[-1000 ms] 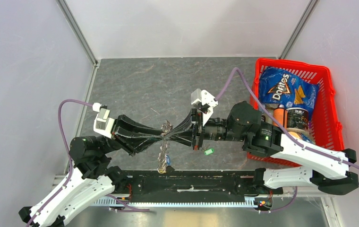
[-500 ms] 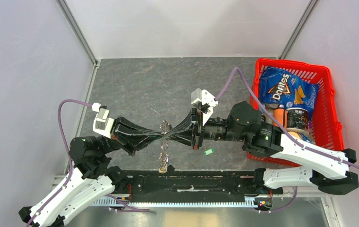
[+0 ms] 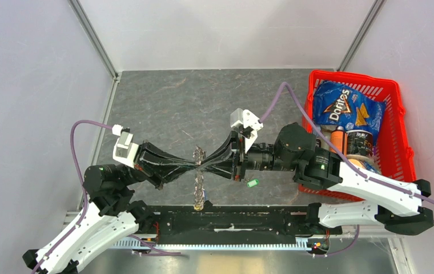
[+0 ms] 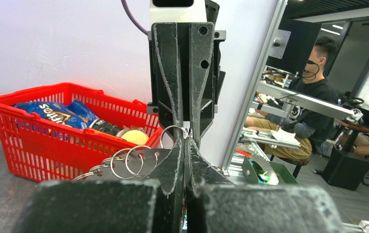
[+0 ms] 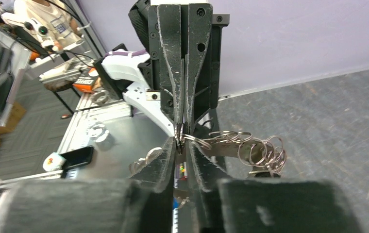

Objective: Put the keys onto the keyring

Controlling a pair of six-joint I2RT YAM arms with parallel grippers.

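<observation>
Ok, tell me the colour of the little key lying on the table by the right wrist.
Bright green; the key shows best in the top external view.

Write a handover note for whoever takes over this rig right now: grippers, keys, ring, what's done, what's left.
Left gripper: shut on the keyring, tip to tip with the right one.
Right gripper: jaws nearly together at the same ring; whether it grips is unclear.
Keyring: a big metal hoop with small rings round its edge, between the two grippers, above the table.
Green key: loose on the table, apart from the ring.
Black key: cannot be picked out for sure.
Done: ring taken up.
Left: green key not yet on the ring; find and check the black one.
</observation>
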